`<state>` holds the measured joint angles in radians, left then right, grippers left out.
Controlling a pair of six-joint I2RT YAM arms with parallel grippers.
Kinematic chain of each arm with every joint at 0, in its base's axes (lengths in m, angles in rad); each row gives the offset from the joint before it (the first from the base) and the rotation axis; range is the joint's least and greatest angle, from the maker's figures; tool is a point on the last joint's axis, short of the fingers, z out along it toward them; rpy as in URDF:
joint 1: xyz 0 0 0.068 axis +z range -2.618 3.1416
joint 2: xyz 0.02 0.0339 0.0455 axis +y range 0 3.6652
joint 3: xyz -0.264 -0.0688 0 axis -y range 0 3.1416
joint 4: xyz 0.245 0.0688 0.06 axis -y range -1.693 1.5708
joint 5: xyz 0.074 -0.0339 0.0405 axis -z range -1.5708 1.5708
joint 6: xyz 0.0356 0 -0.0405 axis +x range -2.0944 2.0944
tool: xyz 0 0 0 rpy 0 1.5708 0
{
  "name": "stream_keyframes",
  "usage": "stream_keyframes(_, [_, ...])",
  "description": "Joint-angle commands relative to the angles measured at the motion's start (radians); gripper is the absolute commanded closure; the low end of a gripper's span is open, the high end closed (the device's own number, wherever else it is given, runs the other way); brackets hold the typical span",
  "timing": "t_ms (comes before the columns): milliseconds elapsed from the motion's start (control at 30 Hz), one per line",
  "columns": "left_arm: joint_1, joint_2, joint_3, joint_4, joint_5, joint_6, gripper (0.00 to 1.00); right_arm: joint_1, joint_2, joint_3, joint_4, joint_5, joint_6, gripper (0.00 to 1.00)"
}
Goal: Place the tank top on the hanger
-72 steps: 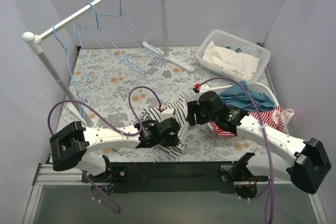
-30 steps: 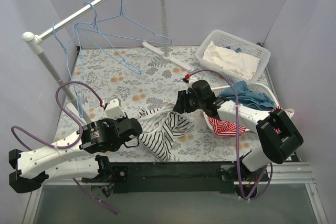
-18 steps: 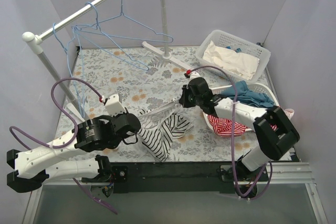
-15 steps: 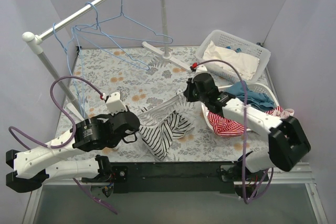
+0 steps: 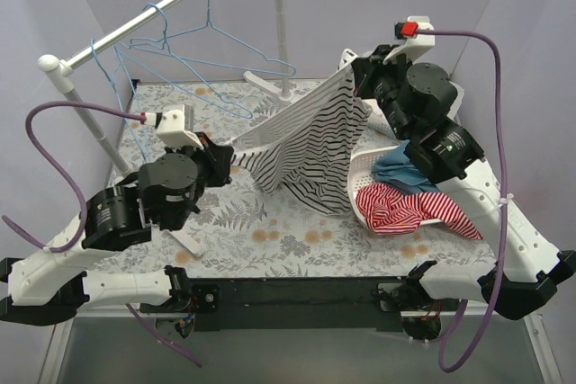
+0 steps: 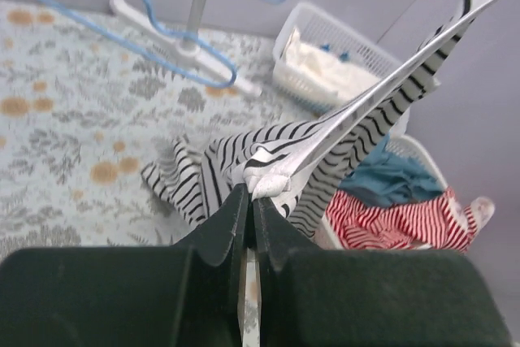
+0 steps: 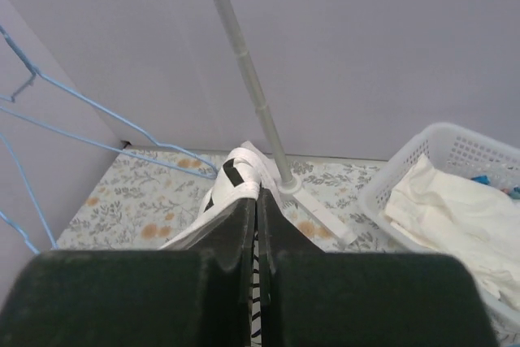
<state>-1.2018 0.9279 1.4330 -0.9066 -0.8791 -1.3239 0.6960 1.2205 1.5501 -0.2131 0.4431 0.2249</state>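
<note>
Tank top [image 5: 310, 146]: in the top external view it is stretched in the air between the two grippers, over the middle of the flowered table [image 5: 225, 222]. The left gripper [image 5: 234, 157] pinches its lower left end. The right gripper [image 5: 353, 67], raised higher at the back right, pinches its upper end. The striped body sags between them, and its lowest fold hangs just beside the near basket [image 5: 355, 188]. That basket holds a teal cloth [image 5: 409, 173] and a red-striped garment [image 5: 409, 209]. The hanger [image 5: 216, 31] hangs with others like it on the rail [image 5: 153, 11] at the back left, apart from the tank top. A second basket [image 5: 400, 87] stands at the back right, partly behind the right arm.

Left wrist view: the left gripper [image 6: 250, 197] has its jaws closed to a narrow slit on a bunched white edge of the tank top [image 6: 325, 148], which runs taut up to the right. The hanger [image 6: 231, 80] shows above, over the table.

Right wrist view: the right gripper [image 7: 256, 193] has its jaws pressed together on a folded strap of the tank top [image 7: 244, 168]. The hanger [image 7: 97, 106] is to the left, not touching the cloth.
</note>
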Motion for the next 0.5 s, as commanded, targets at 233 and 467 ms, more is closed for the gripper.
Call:
stream_keyframes(233, [-0.004,0.054,0.175,0.290,-0.057,0.388,1.00,-0.001,0.087,0.201,-0.065,-0.029,-0.015,0.99])
stream_keyframes(467, [-0.004,0.040,-0.110,0.161,0.136,0.120,1.00,-0.001,-0.087,-0.296,-0.080,-0.087,0.122,0.99])
